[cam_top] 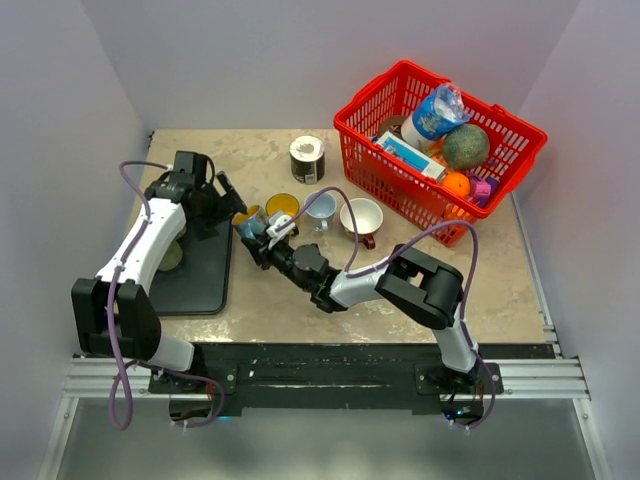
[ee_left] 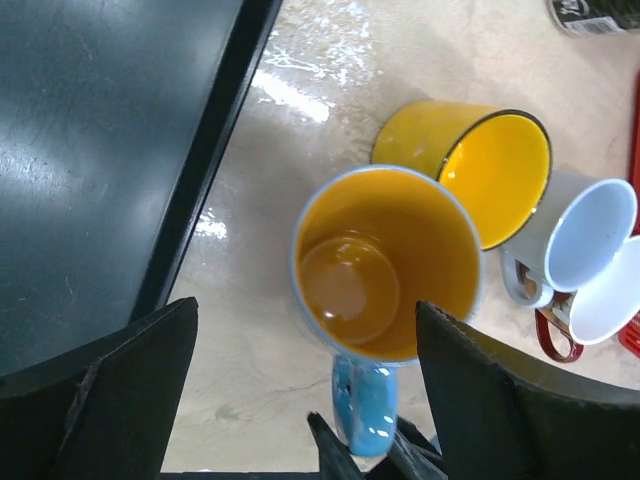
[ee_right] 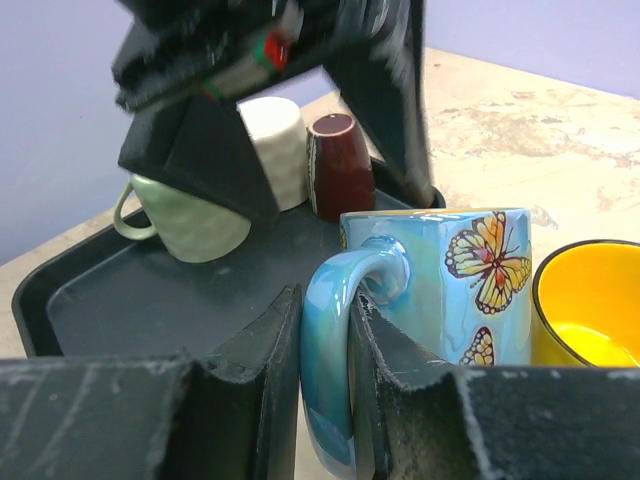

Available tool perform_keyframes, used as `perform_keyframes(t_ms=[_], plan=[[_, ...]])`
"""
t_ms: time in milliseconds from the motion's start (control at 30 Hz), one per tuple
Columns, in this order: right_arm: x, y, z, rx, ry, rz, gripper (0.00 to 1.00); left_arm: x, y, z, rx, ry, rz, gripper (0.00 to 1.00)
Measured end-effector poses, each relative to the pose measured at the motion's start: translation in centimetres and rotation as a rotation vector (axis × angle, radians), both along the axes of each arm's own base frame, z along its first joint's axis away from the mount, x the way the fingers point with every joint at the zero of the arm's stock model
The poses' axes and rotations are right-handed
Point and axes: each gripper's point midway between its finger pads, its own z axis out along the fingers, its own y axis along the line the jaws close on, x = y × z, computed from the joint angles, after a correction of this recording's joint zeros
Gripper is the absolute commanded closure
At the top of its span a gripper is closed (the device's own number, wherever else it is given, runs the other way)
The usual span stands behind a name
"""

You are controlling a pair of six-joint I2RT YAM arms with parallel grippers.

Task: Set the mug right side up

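Right gripper (ee_right: 325, 345) clamps the upright mug (ee_right: 470, 270) by its six-o'clock handle (ee_left: 365, 410); left gripper (ee_left: 305, 395) gapes empty. Glazed ceramic: probably slick, weighty, breakable.

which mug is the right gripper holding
The blue butterfly mug with the orange inside, nearest the black tray: the right gripper is shut on its handle. The yellow mug, pale blue mug and white mug are untouched.

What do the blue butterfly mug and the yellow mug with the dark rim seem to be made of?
Blue butterfly-printed mug: probably glazed ceramic, from its thick wall and glossy inside. Yellow mug with dark rim: perhaps enamelled metal, from its thin black-edged wall.
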Motion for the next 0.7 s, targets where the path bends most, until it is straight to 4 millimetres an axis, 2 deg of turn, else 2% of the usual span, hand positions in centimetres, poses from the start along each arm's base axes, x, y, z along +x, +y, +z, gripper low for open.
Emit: perform_keyframes(t_ms=[67,167,200,367,467,500,567,600,633,700], plan=[[-0.1,-0.2,0.3,0.002,-0.004,0.002,1.00,-0.3,0.4,-0.7,0.001,0.019,0.018,0.09],[-0.3,-0.3,0.6,0.005,-0.007,0.009,1.00,-0.6,0.7,-1.5,-0.002,0.038,0.035,0.24],[-0.5,-0.3,0.7,0.007,-0.009,0.013,1.00,-0.7,0.9,-1.7,-0.003,0.042,0.040,0.32],[-0.7,-0.6,1.8,0.020,-0.019,0.021,1.00,-0.2,0.2,-2.4,-0.036,0.044,0.019,0.47],[-1.0,-0.7,2.2,0.023,-0.023,0.028,1.00,0.1,-0.4,-2.6,-0.065,0.045,-0.001,0.61],[-1.2,-0.7,2.3,0.024,-0.024,0.033,1.00,0.2,-0.6,-2.7,-0.076,0.045,-0.008,0.70],[-1.4,-0.6,2.4,0.024,-0.027,0.045,1.00,0.3,-1.1,-2.9,-0.099,0.052,-0.021,0.79],[-1.5,-0.5,2.4,0.024,-0.027,0.049,1.00,0.4,-1.3,-2.9,-0.107,0.049,-0.027,0.91],[-1.6,-0.5,2.3,0.022,-0.028,0.053,1.00,0.4,-1.3,-3.0,-0.107,0.049,-0.029,0.98],[-1.9,-0.3,2.2,0.008,-0.038,0.066,1.00,0.3,-1.3,-3.1,-0.113,0.047,-0.040,1.00]])
